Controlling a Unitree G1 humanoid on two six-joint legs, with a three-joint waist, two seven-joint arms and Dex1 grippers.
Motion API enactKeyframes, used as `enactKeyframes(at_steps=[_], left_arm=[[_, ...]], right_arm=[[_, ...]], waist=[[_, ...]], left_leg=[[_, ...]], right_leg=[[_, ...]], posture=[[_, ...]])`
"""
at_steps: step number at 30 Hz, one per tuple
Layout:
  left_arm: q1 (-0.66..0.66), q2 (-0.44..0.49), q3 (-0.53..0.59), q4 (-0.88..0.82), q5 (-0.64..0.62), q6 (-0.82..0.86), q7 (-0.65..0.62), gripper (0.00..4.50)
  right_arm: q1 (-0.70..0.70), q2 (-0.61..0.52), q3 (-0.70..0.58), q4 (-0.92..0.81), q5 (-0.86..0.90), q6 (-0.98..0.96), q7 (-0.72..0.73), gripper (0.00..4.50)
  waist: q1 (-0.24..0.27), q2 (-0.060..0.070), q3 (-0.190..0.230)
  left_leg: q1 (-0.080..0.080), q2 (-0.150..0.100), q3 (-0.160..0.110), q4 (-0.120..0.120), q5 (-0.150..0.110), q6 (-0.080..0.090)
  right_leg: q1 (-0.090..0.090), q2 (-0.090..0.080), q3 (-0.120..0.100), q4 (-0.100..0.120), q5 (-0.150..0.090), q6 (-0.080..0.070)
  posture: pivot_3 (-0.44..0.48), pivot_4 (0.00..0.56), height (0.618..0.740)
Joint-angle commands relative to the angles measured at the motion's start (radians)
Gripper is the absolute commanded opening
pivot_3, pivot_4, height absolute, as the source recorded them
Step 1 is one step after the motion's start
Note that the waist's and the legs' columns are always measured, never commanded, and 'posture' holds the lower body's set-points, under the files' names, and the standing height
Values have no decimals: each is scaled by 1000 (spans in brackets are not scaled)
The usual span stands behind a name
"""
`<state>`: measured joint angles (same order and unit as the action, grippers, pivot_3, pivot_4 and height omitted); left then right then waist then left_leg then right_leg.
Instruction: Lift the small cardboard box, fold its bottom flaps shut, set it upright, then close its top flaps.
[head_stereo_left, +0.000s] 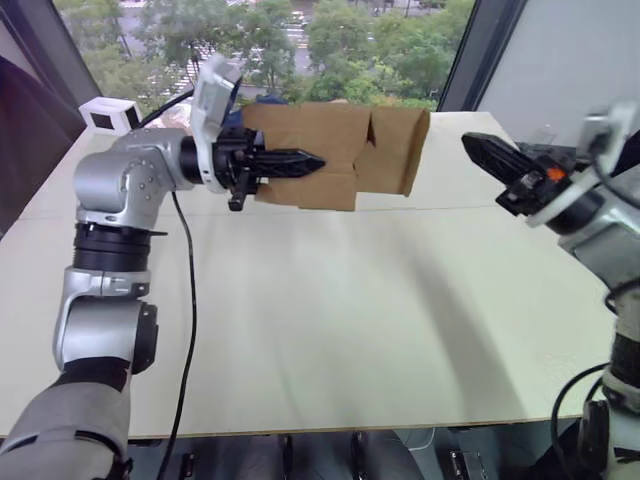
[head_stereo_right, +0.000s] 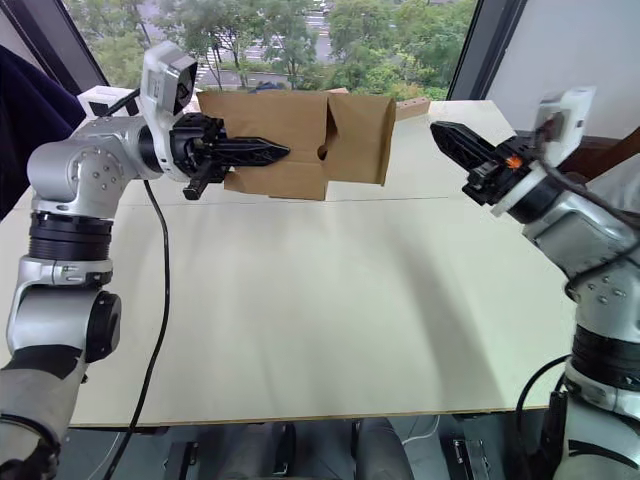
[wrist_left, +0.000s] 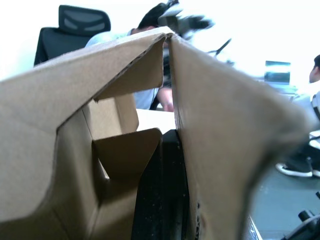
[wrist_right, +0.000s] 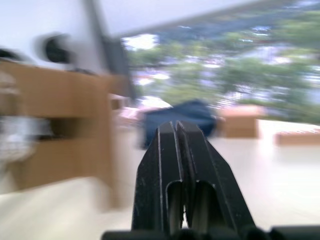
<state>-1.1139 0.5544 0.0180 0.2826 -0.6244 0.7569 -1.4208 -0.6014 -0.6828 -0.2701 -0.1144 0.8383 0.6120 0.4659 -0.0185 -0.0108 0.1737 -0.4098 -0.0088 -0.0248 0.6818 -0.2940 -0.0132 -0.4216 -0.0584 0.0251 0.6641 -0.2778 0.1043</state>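
The small cardboard box (head_stereo_left: 385, 140) hangs in the air over the far side of the table, lying on its side with its flaps loose. My left gripper (head_stereo_left: 305, 161) is shut on one of its walls; in the left wrist view a black finger (wrist_left: 165, 200) lies against the brown cardboard (wrist_left: 70, 100). My right gripper (head_stereo_left: 482, 150) is shut and holds nothing. It hovers to the right of the box, a short gap away and pointing toward it. The right wrist view shows its fingers (wrist_right: 172, 150) pressed together, with the box (wrist_right: 60, 125) blurred beyond them.
The pale table (head_stereo_left: 320, 320) lies under both arms. A white box with a dark window (head_stereo_left: 110, 115) stands at the far left corner. A brown cardboard bar (head_stereo_right: 413, 107) lies at the far edge behind the box. A black cable (head_stereo_left: 188, 300) hangs from my left arm.
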Motion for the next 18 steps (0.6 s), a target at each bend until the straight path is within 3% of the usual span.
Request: enactKeyframes(at_steps=[1,5,8,18], left_arm=[[-20,4,27,-41,-29,3,13,0],[-14,7,28,-46,-34,7,25,0],[-13,12,28,-36,-35,4,31,0],[-15,10,20,-25,-49,20,15,0]], right_arm=[[-53,22,65,16,-98,-60,38,59],[-61,67,82,-11,-68,-44,95,59],[-2,148,60,-146,131,24,147,59],[50,214,-11,-208,355,109,88,59]], waist=[[1,0,0],[1,0,0],[4,0,0],[4,0,0]], left_leg=[[0,0,0,0,0,0],[0,0,0,0,0,0],[0,0,0,0,0,0],[0,-1,-1,1,0,-1]], right_leg=[[-1,0,0,0,0,0],[-1,0,0,0,0,0],[0,0,0,0,0,0],[1,-1,0,0,0,0]], posture=[[0,150,740],[0,150,740],[0,150,740],[0,150,740]])
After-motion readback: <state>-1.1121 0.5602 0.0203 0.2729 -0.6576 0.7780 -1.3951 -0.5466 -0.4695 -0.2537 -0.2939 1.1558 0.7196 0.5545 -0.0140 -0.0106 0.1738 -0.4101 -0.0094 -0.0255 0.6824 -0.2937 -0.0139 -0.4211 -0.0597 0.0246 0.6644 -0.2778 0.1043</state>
